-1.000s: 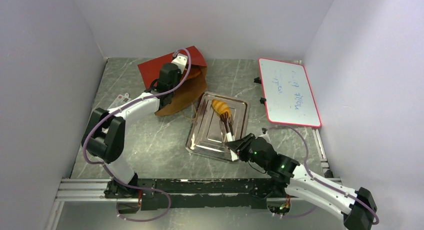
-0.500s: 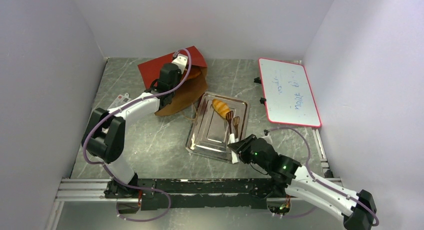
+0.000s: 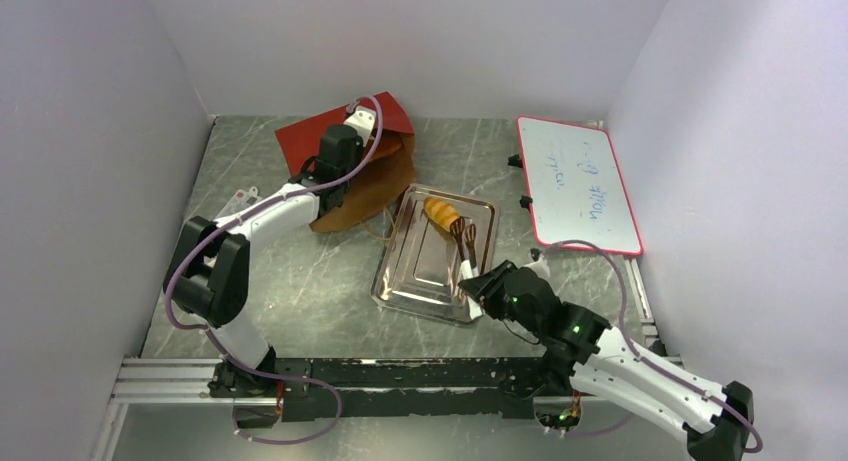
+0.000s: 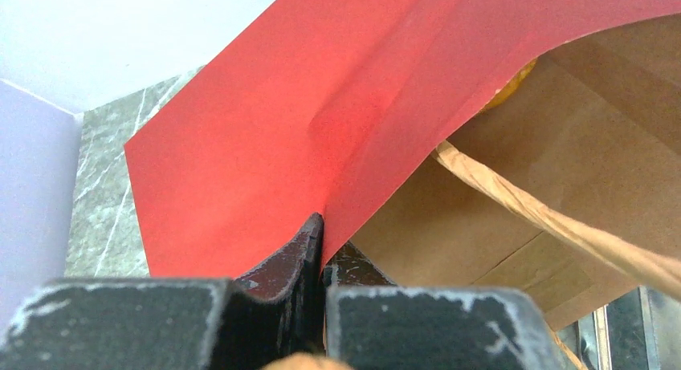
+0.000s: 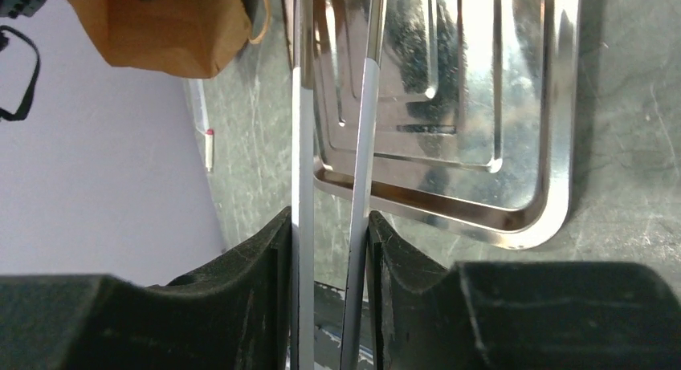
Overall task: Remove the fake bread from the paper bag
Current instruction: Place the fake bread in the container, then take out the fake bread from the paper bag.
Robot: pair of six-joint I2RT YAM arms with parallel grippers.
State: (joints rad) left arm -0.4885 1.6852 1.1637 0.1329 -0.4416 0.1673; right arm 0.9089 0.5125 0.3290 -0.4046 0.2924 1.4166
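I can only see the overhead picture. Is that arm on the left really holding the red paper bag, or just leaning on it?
Observer: Holding it. The left wrist camera shows the left pincer shut on the upper edge of the rust-red paper bag, whose mouth gapes open.
Operator: Is any bread left in there?
Observer: Yes. A sliver of glossy golden-orange toy bread peeks out deep in the brown interior.
Operator: And those thin sticks by the other arm?
Observer: The right wrist camera shows silver metal tongs, their two arms squeezed between the fingers of the right pincer, reaching out over the rectangular silver metal tray.
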